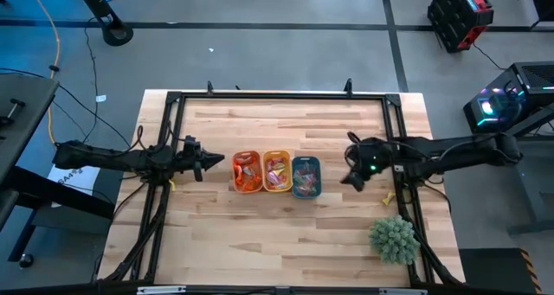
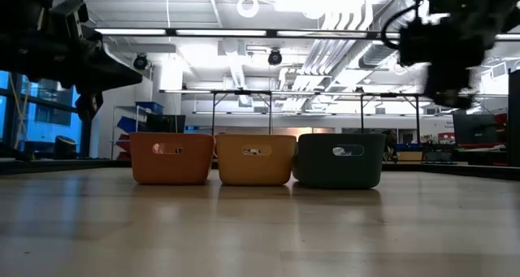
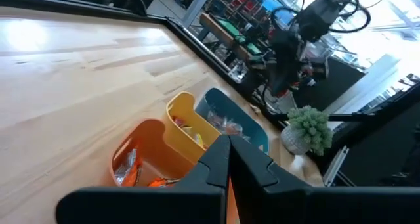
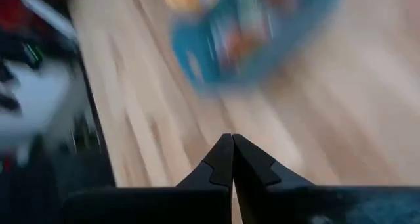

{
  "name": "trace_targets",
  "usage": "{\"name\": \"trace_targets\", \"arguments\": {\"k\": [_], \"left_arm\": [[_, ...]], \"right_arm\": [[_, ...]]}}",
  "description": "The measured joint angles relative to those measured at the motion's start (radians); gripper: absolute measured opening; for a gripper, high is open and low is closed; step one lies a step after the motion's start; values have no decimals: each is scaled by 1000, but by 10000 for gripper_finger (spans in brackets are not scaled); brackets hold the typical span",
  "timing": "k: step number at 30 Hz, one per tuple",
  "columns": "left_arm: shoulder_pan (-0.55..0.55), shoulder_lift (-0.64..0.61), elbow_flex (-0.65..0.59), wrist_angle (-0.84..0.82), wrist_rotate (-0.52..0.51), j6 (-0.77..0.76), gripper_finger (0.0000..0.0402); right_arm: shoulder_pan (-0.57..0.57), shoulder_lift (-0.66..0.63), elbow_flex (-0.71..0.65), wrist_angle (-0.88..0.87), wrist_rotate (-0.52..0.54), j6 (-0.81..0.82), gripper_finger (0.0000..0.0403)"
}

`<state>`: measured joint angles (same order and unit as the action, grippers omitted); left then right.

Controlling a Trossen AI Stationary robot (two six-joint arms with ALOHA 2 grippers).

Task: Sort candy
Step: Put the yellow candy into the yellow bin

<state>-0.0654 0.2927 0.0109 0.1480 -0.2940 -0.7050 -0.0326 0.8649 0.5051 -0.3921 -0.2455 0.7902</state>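
Three oblong trays stand side by side at the table's middle: orange (image 1: 247, 171), yellow (image 1: 277, 170) and teal (image 1: 305, 176). Small wrapped candy (image 1: 248, 173) lies inside each one. My left gripper (image 1: 221, 163) hovers just left of the orange tray, above the table, fingers shut on nothing; its wrist view looks down over the trays (image 3: 172, 145). My right gripper (image 1: 354, 181) hangs right of the teal tray (image 4: 249, 33), raised off the table and shut, holding nothing. In the low view both arms sit high above the trays (image 2: 254, 158).
A spiky green plant ball (image 1: 395, 238) sits near the table's near right corner. A black metal frame (image 1: 281, 95) runs round the table's far edge and sides. Bare wood (image 1: 277, 243) lies in front of the trays and behind them.
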Motion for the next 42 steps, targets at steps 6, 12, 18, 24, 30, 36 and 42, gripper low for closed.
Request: {"name": "trace_targets", "arguments": {"k": [6,12,18,24,30,36,42], "left_arm": [[0,2,0,-1,-11,-1,0],[0,2,0,1,-16,0,0],[0,2,0,-1,-3,1,0],[0,2,0,-3,-3,60,0],[0,2,0,-7,0,93,1],[-1,2,0,-9,3,80,1],[-1,2,0,-9,4,80,1]], "right_arm": [[89,-14,184,-643,-15,32,0],[186,64,209,-834,-38,298,0],[192,231,206,-827,-16,356,0],[219,449,207,-857,-127,152,25],[262,647,213,-861,-164,58,107],[262,801,213,-841,-161,-18,166],[262,962,213,-808,-147,-124,172]]}}
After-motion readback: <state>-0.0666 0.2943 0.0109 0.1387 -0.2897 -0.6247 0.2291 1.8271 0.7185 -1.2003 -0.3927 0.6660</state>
